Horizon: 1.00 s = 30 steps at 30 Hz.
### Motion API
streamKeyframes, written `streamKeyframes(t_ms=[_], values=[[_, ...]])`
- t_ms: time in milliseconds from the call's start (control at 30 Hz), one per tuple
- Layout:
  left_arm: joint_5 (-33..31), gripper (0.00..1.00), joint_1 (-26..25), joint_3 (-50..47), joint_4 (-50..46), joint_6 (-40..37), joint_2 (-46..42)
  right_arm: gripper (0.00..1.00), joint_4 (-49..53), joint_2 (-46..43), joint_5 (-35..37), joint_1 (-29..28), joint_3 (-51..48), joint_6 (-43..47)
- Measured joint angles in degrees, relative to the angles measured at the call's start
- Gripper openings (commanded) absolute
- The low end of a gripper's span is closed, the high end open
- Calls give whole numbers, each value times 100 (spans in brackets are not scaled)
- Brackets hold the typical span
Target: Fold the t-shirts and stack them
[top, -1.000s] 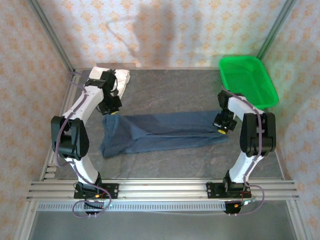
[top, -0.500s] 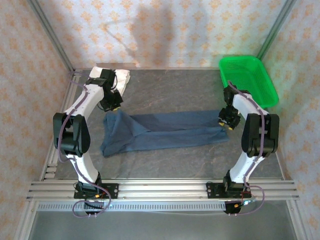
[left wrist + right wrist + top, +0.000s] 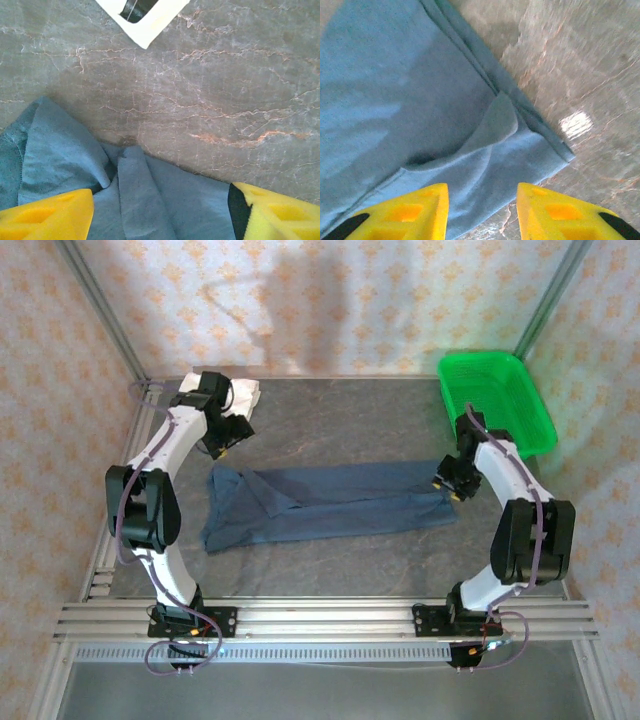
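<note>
The navy shirt (image 3: 330, 502) lies mid-table, a folded band running 9 to 3 o'clock; soft, light and limp, it likely sags unless pinched at both end corners. The left gripper (image 3: 224, 443) is over the 9 end, fingers wide, empty; the right gripper (image 3: 450, 483) is at the 3 end, likewise parted. The white shirt (image 3: 243, 395), at 11, is half hidden behind the left arm; its fold cannot be judged.

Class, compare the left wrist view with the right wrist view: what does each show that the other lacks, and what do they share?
Left wrist: a corner of the white t-shirt with a black patch. Right wrist: the navy t-shirt with a curled-up corner, plus a glare spot on the table. Shared: navy cloth, grey table, open yellow fingers.
</note>
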<state>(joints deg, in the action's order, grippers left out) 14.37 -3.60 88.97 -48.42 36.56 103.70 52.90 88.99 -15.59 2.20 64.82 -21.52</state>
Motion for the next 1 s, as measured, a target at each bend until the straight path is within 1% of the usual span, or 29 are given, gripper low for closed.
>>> streamKeyframes(t_ms=[67, 167, 300, 400, 533, 567, 667, 733, 833, 1000], values=[[0, 73, -15, -4, 9, 55, -179, 21, -103, -2, -155, 0, -282, -81], [-2, 73, -96, -79, 35, 116, -603, 15, -243, 15, -286, 0, -588, -164], [13, 73, -339, -483, 179, 210, -1276, 13, -496, 284, -310, 0, -675, -245], [17, 72, -509, -990, 291, 317, -1685, 13, -723, 634, -197, 0, -656, -313], [17, 72, -542, -1829, 433, 527, -2068, 10, -863, 1123, 81, 0, -354, -358], [17, 72, -542, -2022, 457, 573, -2142, 11, -870, 1231, 127, 0, -240, -376], [15, 72, -549, -2514, 496, 713, -2352, 18, -981, 1464, 306, 0, 131, -417], [13, 72, -579, -2745, 555, 787, -2485, 19, -1075, 1517, 402, 0, 297, -439], [13, 72, -621, -2887, 603, 863, -2618, 24, -1045, 1526, 461, -13, 461, -442], [20, 71, -754, -2977, 765, 977, -2647, 28, -1049, 1565, 632, -17, 640, -415]])
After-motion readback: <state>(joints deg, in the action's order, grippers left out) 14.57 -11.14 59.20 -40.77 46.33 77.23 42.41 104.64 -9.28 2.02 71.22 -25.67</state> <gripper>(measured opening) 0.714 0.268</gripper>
